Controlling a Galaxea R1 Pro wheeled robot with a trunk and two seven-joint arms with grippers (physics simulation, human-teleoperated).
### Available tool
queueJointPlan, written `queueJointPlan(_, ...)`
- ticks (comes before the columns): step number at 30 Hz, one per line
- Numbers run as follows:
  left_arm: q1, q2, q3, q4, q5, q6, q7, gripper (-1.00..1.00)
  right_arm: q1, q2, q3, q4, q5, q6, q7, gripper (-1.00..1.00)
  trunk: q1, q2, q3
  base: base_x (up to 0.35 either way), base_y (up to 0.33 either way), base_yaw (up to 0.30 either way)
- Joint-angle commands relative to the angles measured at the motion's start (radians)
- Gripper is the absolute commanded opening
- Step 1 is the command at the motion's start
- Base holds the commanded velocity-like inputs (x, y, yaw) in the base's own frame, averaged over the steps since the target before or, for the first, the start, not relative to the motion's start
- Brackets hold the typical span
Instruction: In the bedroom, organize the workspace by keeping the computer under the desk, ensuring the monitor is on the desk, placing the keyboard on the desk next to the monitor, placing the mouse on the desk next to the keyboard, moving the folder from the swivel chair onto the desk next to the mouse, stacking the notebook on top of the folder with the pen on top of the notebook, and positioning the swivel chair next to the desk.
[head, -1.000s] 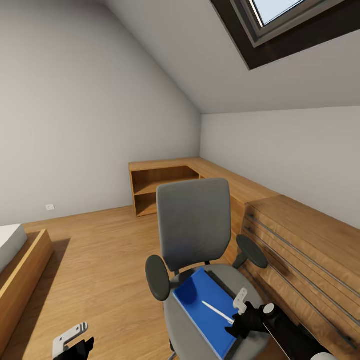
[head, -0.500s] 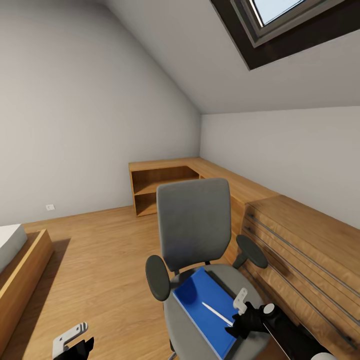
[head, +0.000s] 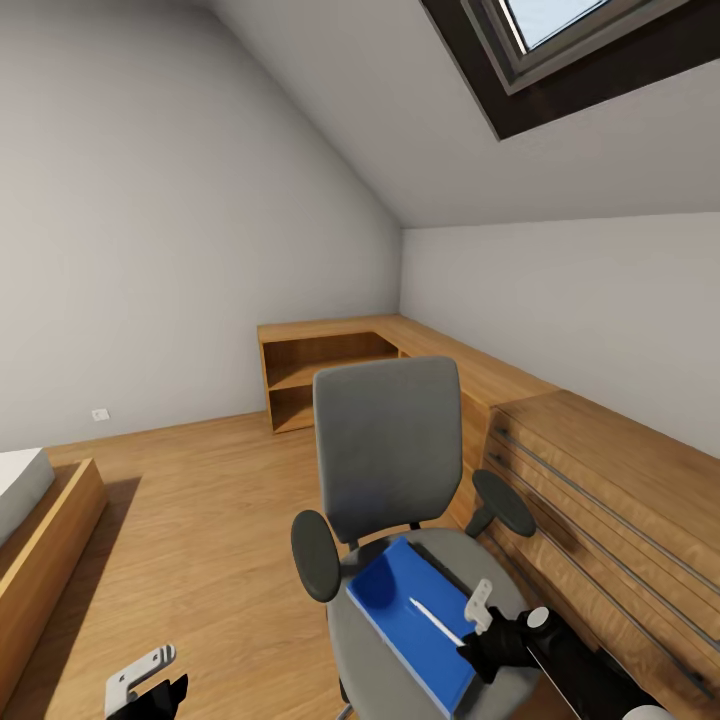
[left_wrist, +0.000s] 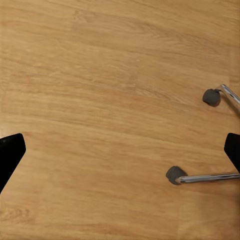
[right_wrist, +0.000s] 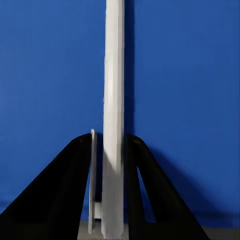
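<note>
Above the swivel chair (head: 400, 500), right pincer (right_wrist: 114, 150) has clamped the pen (right_wrist: 114, 100), lifting it slightly off the folder (head: 400, 600); left pincer (left_wrist: 120, 150) apart.

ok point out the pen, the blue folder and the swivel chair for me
pen (right_wrist: 113, 100): right wrist view, middle of its white shaft.
blue folder (head: 395, 600): head view, bare blue cover.
swivel chair (head: 388, 445): head view, grey backrest.

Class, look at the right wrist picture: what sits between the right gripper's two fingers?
The pen, a thin white stick, runs between the right gripper's fingers, which are shut on it. The folder lies behind it.
</note>
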Motion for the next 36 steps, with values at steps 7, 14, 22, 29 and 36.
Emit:
queueJointPlan(7,0.000,0.001,-0.003,-0.002,0.009,0.001,0.009,1.00,0.000,-0.001,0.001,-0.003,0.004,0.005,0.010,-1.00,0.000,-0.001,-0.001,0.000,0.000,0.000)
queueJointPlan(14,0.000,0.001,-0.004,-0.002,0.009,0.001,0.009,1.00,0.000,-0.001,0.001,-0.003,0.004,0.005,0.011,-1.00,0.000,-0.001,-0.001,0.000,0.000,0.000)
queueJointPlan(22,0.000,0.001,-0.004,-0.002,0.009,0.000,0.006,1.00,0.000,-0.001,0.001,-0.003,0.004,0.005,0.011,-1.00,0.000,-0.001,-0.001,0.000,0.000,0.000)
queueJointPlan(29,0.000,0.001,-0.005,-0.002,0.009,-0.001,0.007,1.00,0.000,-0.001,0.001,-0.003,0.004,0.005,0.011,-1.00,-0.027,0.048,0.021,0.000,0.000,0.000)
queueJointPlan(36,0.000,0.001,-0.005,-0.002,0.007,-0.001,0.007,1.00,0.000,-0.001,0.000,-0.003,0.004,0.005,0.011,-1.00,-0.054,0.097,0.043,0.000,0.000,0.000)
